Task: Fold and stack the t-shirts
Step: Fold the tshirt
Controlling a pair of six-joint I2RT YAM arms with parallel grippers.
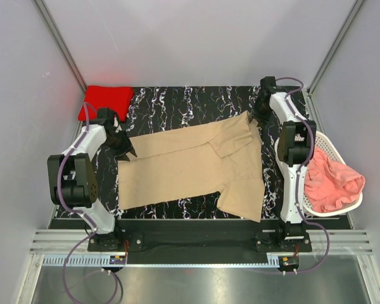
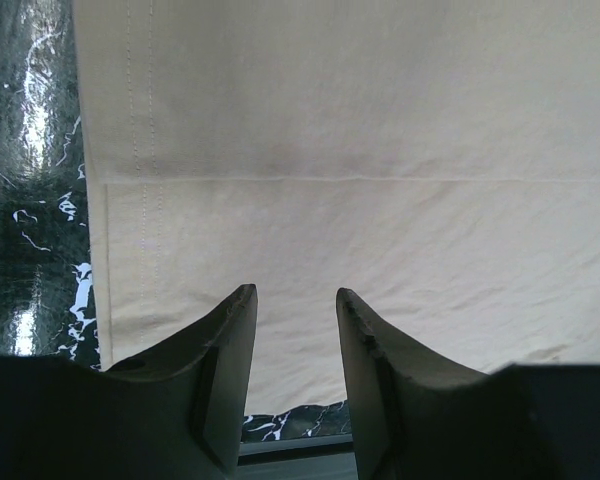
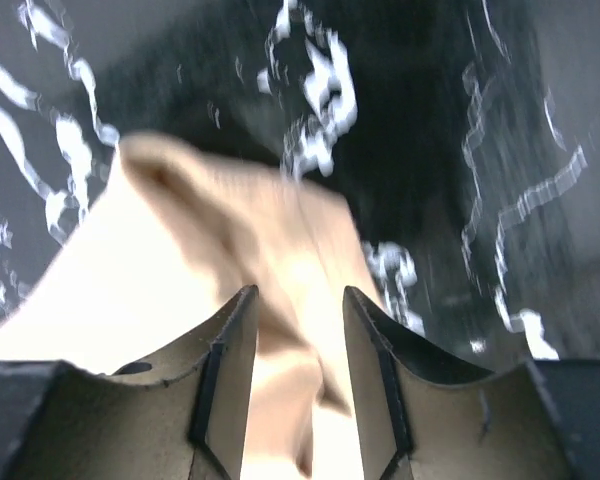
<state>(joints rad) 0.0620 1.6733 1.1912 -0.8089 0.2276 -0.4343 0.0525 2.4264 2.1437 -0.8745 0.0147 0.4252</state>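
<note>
Folding the tan t-shirt (image 1: pixel 177 171), spread flat between the claws, looks barely begun: left claw (image 2: pixel 295 292) parted over its edge, right claw (image 3: pixel 300 290) parted above a bunched corner, apparently free of it though blurred; next, both must pinch cloth and fold across.

My right wrist view is smeared. The tan t-shirt (image 3: pixel 180 270) ahead of the right gripper (image 3: pixel 298 292) is a soft blur, and I cannot tell whether the cloth showing between its fingers (image 3: pixel 230 340) is pinched or loose. In my left wrist view the same shirt runs off the top and right edges beyond the left gripper (image 2: pixel 295 292). From above, the right gripper's fingertips are too small and dark to separate. The right arm (image 1: pixel 294 164) covers part of the basket (image 1: pixel 329 140).
</note>
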